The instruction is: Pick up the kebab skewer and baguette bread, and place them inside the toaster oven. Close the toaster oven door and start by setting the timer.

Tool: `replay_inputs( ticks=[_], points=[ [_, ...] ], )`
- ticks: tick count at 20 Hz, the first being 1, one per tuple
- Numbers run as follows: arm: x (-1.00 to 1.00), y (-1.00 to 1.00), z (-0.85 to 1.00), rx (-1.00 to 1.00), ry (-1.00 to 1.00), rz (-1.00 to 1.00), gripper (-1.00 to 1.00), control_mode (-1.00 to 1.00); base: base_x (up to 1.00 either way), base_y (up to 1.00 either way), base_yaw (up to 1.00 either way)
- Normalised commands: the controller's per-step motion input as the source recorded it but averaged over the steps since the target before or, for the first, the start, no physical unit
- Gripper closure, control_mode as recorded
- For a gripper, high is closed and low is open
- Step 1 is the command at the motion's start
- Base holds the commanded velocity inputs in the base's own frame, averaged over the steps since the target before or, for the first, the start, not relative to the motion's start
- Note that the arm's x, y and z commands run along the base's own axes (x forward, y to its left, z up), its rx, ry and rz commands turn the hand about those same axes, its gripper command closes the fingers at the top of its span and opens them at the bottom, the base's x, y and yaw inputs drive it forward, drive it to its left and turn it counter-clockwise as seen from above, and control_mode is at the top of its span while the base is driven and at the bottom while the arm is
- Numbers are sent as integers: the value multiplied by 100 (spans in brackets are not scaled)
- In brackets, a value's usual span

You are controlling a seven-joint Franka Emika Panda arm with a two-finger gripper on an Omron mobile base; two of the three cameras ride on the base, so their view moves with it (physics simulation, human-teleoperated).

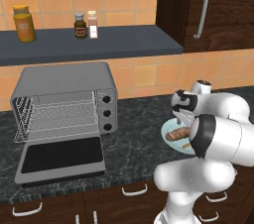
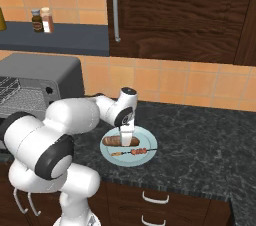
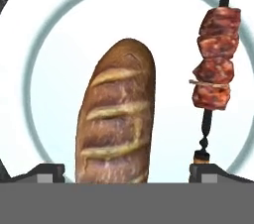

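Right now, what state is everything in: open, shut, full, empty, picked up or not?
toaster oven door: folded down, open.
toaster oven: wire rack bare.
baguette: lying on the plate, not lifted.
kebab skewer: lying on the plate beside the baguette.
plate: holding both foods.
gripper: open, straddling the baguette.
cupboard door: shut.

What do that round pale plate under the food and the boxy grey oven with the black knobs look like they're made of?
The round pale plate looks like glazed ceramic: smooth, white, with a blue-grey ring, though plastic is possible. The boxy grey toaster oven looks like brushed metal: a matte grey shell, a thin wire rack inside and a dark glass window in its open door.
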Motion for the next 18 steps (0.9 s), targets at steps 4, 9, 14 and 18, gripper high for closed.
replay_inputs(
  ticks=[4,9,14,18],
  points=[
    [8,0,-26,0,0,0,-100,-100,0,0,0],
    [4,0,-18,0,0,0,-100,-100,0,0,0],
    [4,0,-18,0,0,0,-100,-100,0,0,0],
    [0,0,-11,0,0,0,100,-100,0,0,0]
  ],
)
